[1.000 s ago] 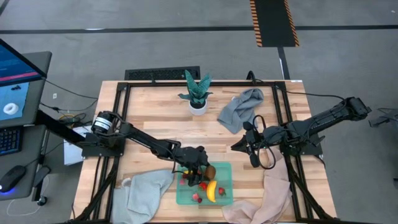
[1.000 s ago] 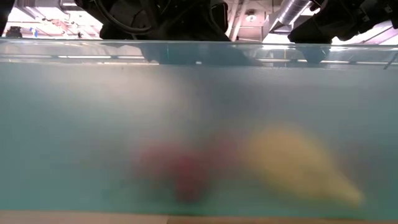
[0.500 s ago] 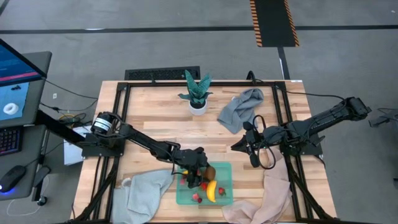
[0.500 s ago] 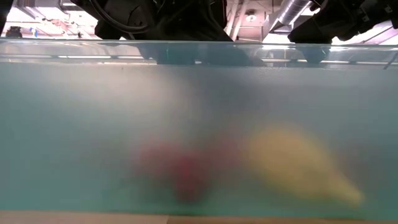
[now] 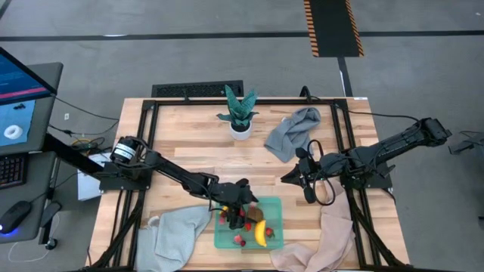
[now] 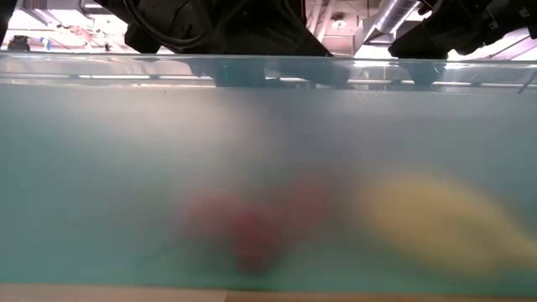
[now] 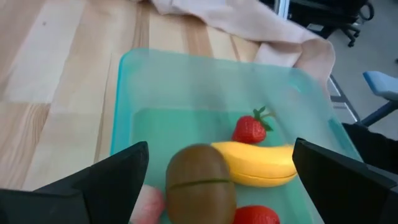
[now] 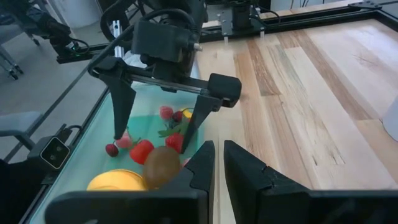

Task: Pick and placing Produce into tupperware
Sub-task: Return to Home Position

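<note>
The mint-green tupperware [image 5: 274,227] stands at the table's near edge. In it lie a yellow banana [image 7: 258,163], red strawberries [image 7: 250,129], small berries [image 8: 112,149] and a brown round piece [image 7: 199,183]. My left gripper [image 7: 221,146] hangs open just above the tupperware. Its fingers stand on either side of the brown piece, which rests against the banana, with a gap on both sides. My right gripper [image 8: 217,163] waits shut and holds nothing, above the table to the right of the tupperware and farther back. In the low view the tupperware's wall [image 6: 101,168] fills the picture.
A potted plant [image 5: 240,113] and a grey cloth [image 5: 293,132] sit at the far side. A pale cloth [image 5: 178,230] lies left of the tupperware and a beige cloth [image 5: 325,234] right of it. Bare wood lies between them in the middle of the table.
My left gripper has opened wider over the tupperware without shifting. The brown round piece now lies lower in the tupperware beside the banana. The banana has slid a little toward the table's right.
</note>
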